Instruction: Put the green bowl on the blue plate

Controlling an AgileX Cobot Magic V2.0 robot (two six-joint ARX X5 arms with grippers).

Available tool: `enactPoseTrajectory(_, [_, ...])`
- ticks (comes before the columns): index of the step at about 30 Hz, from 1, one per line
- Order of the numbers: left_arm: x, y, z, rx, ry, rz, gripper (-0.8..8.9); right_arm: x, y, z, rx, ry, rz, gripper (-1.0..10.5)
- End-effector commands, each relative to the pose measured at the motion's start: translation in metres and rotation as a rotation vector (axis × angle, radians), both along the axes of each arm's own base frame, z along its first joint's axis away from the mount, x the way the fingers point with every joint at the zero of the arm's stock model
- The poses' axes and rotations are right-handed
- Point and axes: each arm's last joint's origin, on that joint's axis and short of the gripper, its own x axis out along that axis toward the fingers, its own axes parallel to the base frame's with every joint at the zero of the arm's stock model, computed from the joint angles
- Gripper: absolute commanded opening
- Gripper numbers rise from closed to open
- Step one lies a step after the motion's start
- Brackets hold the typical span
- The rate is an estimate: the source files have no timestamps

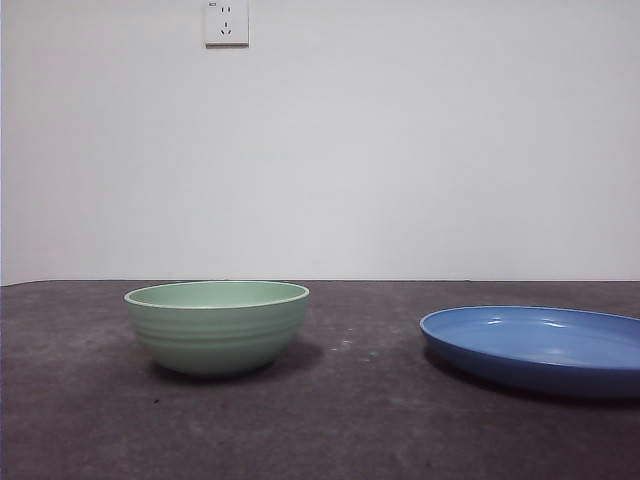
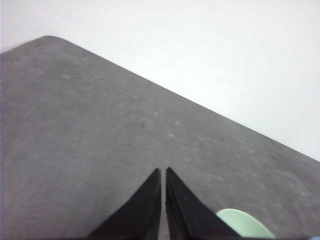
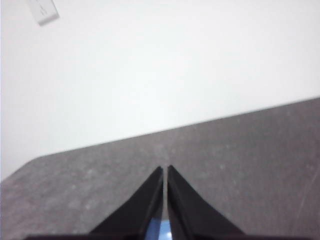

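Between bowl point(image 1: 217, 327) and plate point(image 1: 535, 350), bare table point(image 1: 360, 420).

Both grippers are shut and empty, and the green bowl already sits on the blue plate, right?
Not quite. The front view shows the green bowl on the table, apart from the blue plate. The left gripper and right gripper are indeed shut and empty.

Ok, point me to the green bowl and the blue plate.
green bowl point(image 1: 217, 335): front view, ridged outer wall.
blue plate point(image 1: 540, 340): front view, bare glossy inside surface.
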Motion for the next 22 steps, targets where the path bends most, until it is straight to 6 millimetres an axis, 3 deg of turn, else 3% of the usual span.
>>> enactPoseTrajectory(1, [-0.002,-0.001,0.025,0.042,-0.010,-0.043,0.15,-0.005,0.000,0.022,-0.010,0.001,0.001,0.1])
enactPoseTrajectory(7, [0.007,-0.006,0.064,0.115,0.080,-0.223,0.15,-0.006,0.002,0.065,-0.101,0.125,0.059,0.1])
enactPoseTrajectory(13, [0.023,-0.011,0.083,0.133,0.202,-0.429,0.15,0.002,0.005,0.093,-0.175,0.324,0.210,0.1])
enactPoseTrajectory(22, [0.029,-0.020,0.088,0.169,0.391,-0.682,0.15,0.005,0.014,0.097,-0.247,0.628,0.432,0.1])
